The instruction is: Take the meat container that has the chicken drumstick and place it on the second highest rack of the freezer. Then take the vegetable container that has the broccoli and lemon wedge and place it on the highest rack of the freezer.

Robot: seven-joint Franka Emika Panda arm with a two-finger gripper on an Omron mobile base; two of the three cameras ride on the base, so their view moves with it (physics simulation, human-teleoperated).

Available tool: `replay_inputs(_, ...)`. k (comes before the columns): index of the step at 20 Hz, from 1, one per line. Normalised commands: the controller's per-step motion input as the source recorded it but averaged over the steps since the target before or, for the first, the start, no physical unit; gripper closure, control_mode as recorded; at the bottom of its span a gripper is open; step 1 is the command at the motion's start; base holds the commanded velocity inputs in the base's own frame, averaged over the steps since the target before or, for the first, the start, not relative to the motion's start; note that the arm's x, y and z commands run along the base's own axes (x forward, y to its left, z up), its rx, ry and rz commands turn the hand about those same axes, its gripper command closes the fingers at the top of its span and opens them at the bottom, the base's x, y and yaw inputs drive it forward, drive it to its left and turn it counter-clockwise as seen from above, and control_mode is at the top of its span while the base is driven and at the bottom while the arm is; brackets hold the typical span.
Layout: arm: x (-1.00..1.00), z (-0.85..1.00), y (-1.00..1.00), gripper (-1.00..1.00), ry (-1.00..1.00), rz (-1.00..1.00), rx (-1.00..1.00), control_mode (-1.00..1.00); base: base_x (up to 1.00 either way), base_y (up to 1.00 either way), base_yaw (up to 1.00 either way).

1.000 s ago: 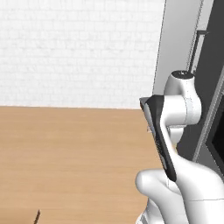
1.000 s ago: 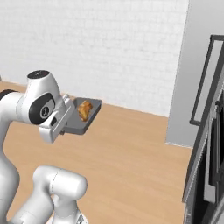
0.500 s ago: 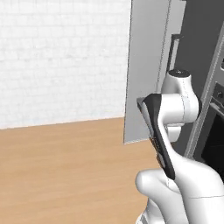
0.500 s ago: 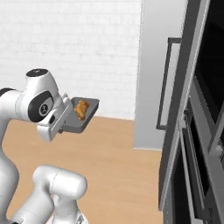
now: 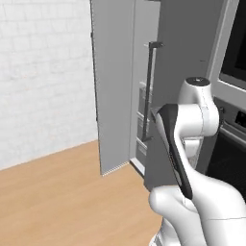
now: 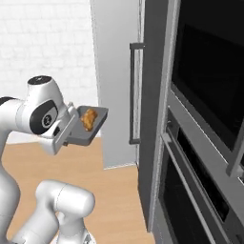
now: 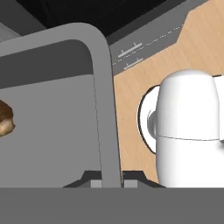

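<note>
Gripper [image 7: 111, 178] clenched on the rim of a grey tray [image 6: 88, 135], held level; drumstick [image 6: 88, 118] inside. Freezer [image 6: 116, 81] at its 3 o'clock, door open.

A white brick wall [image 5: 43, 81] runs behind the scene, evenly lit, with no hard shadows. It meets a light wood floor [image 5: 62, 206] of plain planks. To the right stands a tall run of grey cabinetry [image 6: 155, 95]. In it sits a built-in oven [image 6: 214, 90] with a black glass door, and below that a second dark glass front [image 6: 190, 190] with a grey bar handle [image 6: 186, 183] across its top. In the left base view the same dark oven glass [image 5: 238, 43] shows at the upper right edge, framed in light grey.
</note>
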Motion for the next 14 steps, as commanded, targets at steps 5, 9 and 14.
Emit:
replay_inputs(5, 0.00, 0.00, 0.00, 1.00, 0.00, 0.00, 0.00, 1.00, 0.79, 0.72, -0.39)
replay_inputs(9, 0.00, 0.00, 0.00, 1.00, 0.00, 0.00, 0.00, 1.00, 0.78, 0.69, -0.36)
replay_inputs(14, 0.00, 0.00, 0.00, 1.00, 0.00, 0.00, 0.00, 1.00, 0.53, 0.47, -0.31)
